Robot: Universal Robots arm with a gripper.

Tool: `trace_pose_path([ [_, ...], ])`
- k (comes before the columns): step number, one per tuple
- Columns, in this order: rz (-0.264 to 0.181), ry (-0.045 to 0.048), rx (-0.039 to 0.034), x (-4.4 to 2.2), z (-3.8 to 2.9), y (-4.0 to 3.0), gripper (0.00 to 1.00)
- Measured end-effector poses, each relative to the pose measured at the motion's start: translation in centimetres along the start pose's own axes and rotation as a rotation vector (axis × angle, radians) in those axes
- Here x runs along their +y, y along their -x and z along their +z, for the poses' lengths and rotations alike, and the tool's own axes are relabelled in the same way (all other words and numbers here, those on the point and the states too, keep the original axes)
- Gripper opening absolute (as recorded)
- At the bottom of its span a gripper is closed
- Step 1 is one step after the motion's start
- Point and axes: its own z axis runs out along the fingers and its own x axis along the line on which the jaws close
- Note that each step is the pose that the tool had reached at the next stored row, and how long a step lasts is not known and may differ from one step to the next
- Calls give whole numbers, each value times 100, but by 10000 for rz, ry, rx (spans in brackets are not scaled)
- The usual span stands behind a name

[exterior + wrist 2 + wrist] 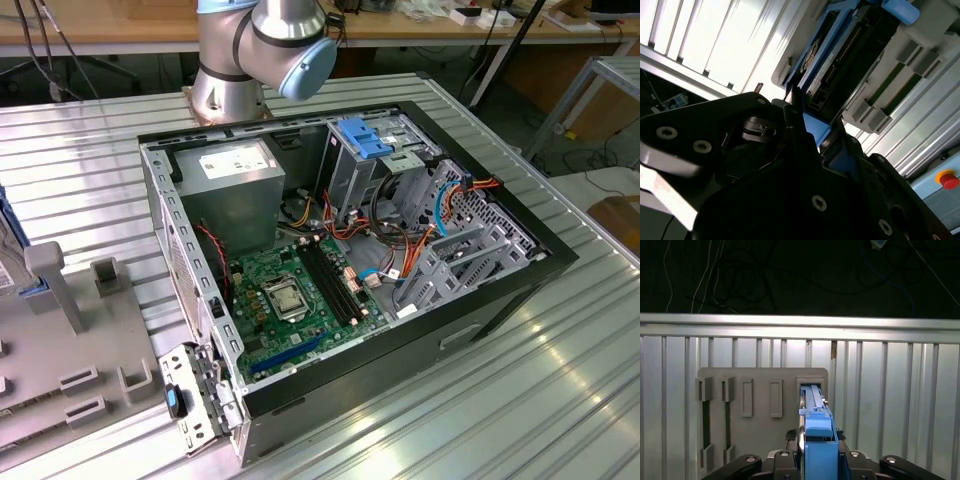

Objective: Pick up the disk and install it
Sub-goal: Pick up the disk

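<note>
- The gripper (818,459) is closed narrowly on the disk (816,412), with its black fingers (785,456) pressed against the blue rails from either side.
- Between the fingers the disk stands on edge, and its end farthest from the gripper sits in the end slot of the grey holder rack (760,390).
- Just beside the gripped disk, the rack's other slots (747,397) run off in a row to one side.
- Beneath the rack and beyond the gripper, the ribbed aluminium table (890,390) stretches to its far edge.
- Past that edge, loose cables (715,280) hang in the dark.
- In the exterior view, an open computer case (350,280) lies on the table to the exterior view's right of the rack, and the arm's base (235,60) stands behind it.
</note>
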Motion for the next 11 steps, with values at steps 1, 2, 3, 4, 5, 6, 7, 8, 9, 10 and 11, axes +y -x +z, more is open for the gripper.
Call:
trace_pose_path([
  [1, 0, -1, 7, -1, -19, -1, 37],
  [2, 0, -2, 12, -2, -33, -1, 37],
  [3, -1, -3, 20, -3, -56, -2, 37],
  [4, -1, -4, 28, -4, -77, -3, 37],
  [5, -1, -5, 34, -4, -91, -4, 37],
  [6, -2, -6, 45, -6, -118, -5, 37],
  [7, -2, -8, 55, -7, -141, -6, 37],
  [8, -2, -10, 62, -8, -162, -7, 37],
  [9, -3, -10, 67, -8, -180, -8, 37],
  [10, -3, -10, 76, -10, -208, -9, 37],
  [11, -3, -11, 80, -11, -228, -10, 37],
])
